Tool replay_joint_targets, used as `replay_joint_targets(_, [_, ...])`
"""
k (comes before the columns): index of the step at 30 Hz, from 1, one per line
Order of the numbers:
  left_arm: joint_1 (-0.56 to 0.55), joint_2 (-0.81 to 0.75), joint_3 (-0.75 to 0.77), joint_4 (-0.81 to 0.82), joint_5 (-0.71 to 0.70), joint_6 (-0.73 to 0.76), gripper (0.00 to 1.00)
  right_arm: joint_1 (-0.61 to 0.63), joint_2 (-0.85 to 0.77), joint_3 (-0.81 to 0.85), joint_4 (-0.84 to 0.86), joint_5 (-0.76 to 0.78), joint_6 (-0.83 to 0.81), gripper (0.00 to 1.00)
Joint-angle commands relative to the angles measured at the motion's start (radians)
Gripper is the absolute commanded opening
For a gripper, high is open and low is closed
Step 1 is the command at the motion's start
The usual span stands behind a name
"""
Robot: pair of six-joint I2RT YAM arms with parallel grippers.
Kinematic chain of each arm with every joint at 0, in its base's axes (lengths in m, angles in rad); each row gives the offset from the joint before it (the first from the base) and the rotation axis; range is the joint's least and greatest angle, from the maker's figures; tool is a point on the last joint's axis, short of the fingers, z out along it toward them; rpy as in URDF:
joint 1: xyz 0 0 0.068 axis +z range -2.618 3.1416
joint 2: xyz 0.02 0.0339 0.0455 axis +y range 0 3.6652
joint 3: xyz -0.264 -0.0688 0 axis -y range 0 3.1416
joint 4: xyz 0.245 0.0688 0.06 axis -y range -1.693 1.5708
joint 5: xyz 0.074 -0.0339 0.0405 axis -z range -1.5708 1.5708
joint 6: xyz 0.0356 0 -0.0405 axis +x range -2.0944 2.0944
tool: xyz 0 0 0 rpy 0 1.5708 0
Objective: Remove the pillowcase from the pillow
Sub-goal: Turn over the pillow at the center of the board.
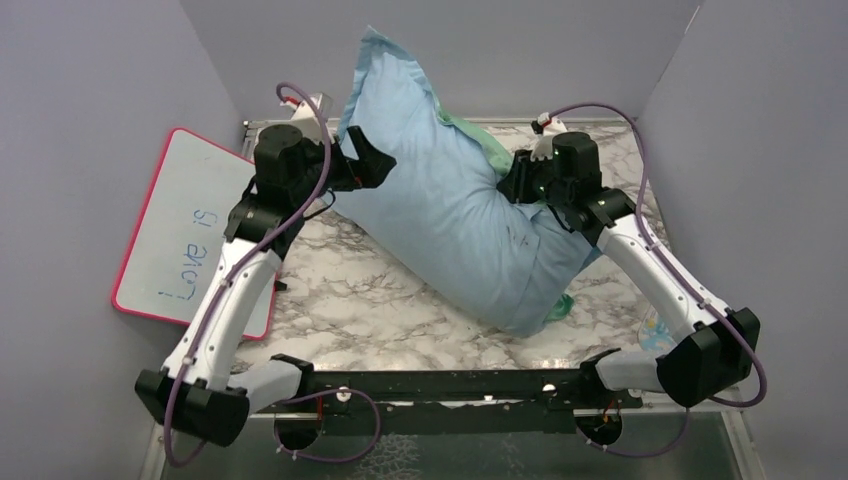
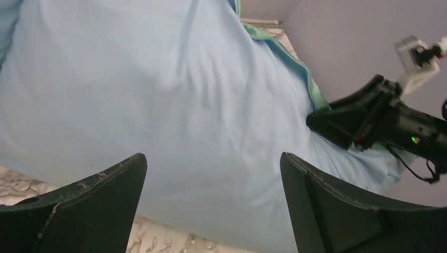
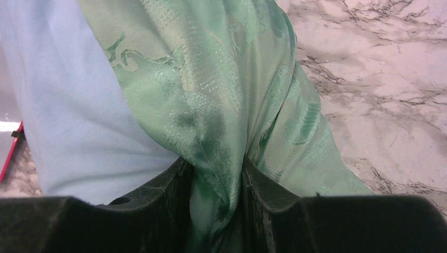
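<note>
Found 1 pillowcase [image 1: 450,215], light blue, stuffed plump, lying across the marble surface [image 1: 360,300], long axis far-left to near-right; saw no bare pillow, judged it inside; noted right fingers [image 3: 158,211] pinching a teal-green fold on its right flank; noted left fingers [image 2: 89,200] spread wide, facing its left flank, apparently not touching; counted 1 whiteboard [image 1: 190,230] at left.

whiteboard [image 1: 190,228], pink frame, left of the table: handwritten in blue marker, reads "love is".

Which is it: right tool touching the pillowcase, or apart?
Touching. Right wrist view: the right tool pinches a green patterned fold of the pillowcase between its jaws.
</note>
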Motion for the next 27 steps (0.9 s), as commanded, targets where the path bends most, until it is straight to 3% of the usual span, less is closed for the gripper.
replay_joint_targets(1, [0.000, -0.146, -0.195, 0.038, -0.011, -0.004, 0.99, -0.010, 0.070, -0.088, -0.046, -0.068, 0.037, 0.42])
replay_joint_targets(4, [0.000, -0.218, -0.402, 0.068, 0.020, -0.046, 0.99, -0.011, 0.115, -0.090, -0.060, -0.075, 0.040, 0.50])
replay_joint_targets(8, [0.000, -0.298, -0.667, 0.177, 0.127, -0.155, 0.99, -0.011, 0.180, -0.081, -0.116, -0.141, 0.006, 0.70])
replay_joint_targets(11, [0.000, -0.354, -0.807, 0.301, 0.195, -0.257, 0.99, -0.010, 0.206, -0.095, -0.137, -0.116, -0.002, 0.75])
replay_joint_targets(20, [-0.002, -0.424, -0.934, 0.343, 0.219, -0.312, 0.99, -0.011, -0.025, -0.059, -0.203, 0.259, 0.002, 0.85])
replay_joint_targets(24, [-0.003, -0.427, -0.983, 0.423, 0.242, -0.353, 0.99, -0.011, -0.170, -0.089, -0.185, 0.285, -0.004, 0.92])
replay_joint_targets(27, [-0.009, -0.416, -1.005, 0.482, 0.264, -0.376, 0.99, -0.011, -0.254, -0.160, -0.166, 0.206, 0.014, 0.93])
